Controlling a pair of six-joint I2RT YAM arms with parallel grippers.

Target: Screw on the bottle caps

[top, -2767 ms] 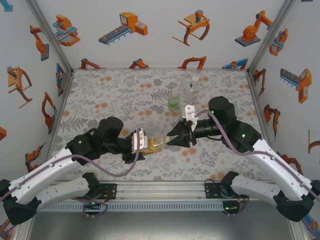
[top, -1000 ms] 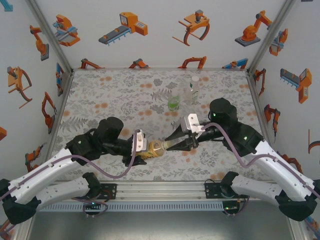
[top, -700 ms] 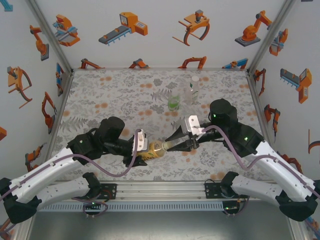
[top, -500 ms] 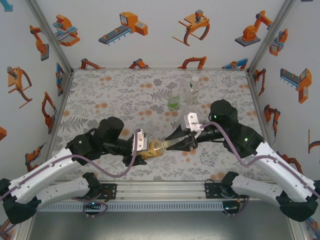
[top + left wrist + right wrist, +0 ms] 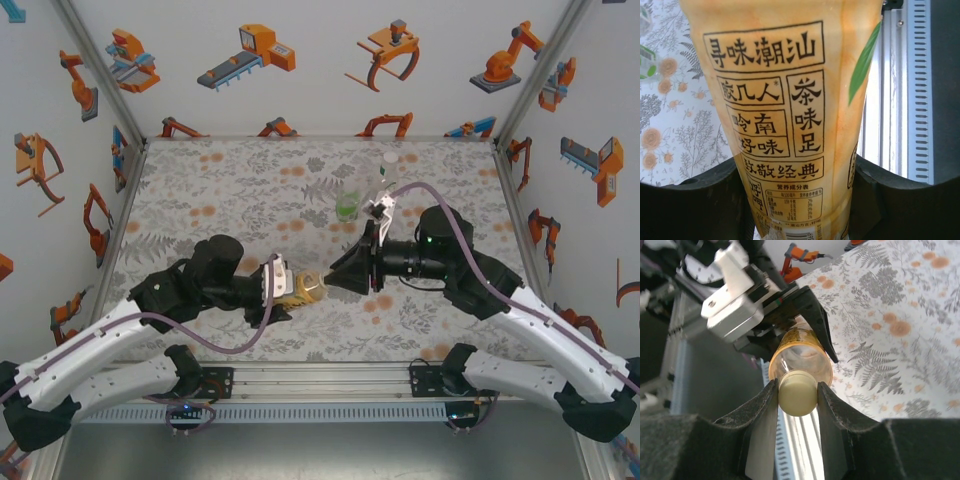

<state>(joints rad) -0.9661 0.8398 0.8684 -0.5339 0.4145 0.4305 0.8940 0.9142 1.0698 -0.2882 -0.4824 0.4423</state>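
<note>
Above our grey flowery table (image 5: 200, 190), we hold the tall amber plastic bottle with the yellow label (image 5: 780, 100) sideways between our two arms. Our left fingers (image 5: 700, 200) squeeze tight around its body. Our right fingers (image 5: 760, 425) pinch the small pale round plastic cap (image 5: 797, 392) on its neck.

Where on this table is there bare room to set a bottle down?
Bare: the table's far-left stretch, left of the green bottle. Crowded: the middle, where the left end effector holds the amber bottle and the right end effector grips its cap, and the back right around the clear bottle.
</note>
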